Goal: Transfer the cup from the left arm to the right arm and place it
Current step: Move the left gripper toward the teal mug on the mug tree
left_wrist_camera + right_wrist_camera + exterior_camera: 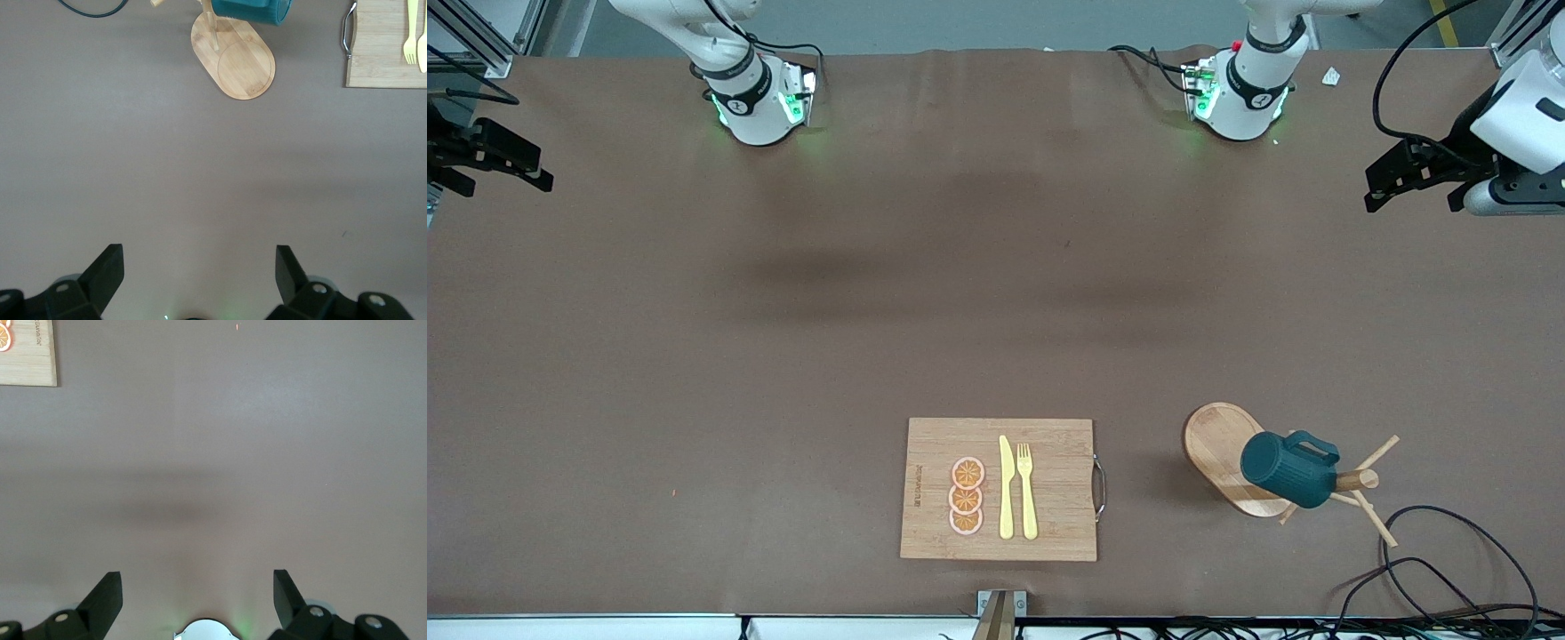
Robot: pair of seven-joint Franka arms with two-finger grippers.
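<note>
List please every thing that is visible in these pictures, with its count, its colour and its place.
cup: one, dark teal, hanging on a peg of the wooden mug rack, toward the left arm's end of the table.
mug rack: one, light wood, oval base with pegs, beside the cutting board.
cutting board: one, light wood with a metal handle, near the front camera's edge of the table.
orange slices: three, orange, in a row on the cutting board.
knife: one, yellow, on the board beside the slices.
fork: one, yellow, beside the knife.
cable: black, loops near the rack.
table: one, brown.
left gripper: open, empty, waiting above bare table.
right gripper: open, empty, waiting above bare table.
</note>
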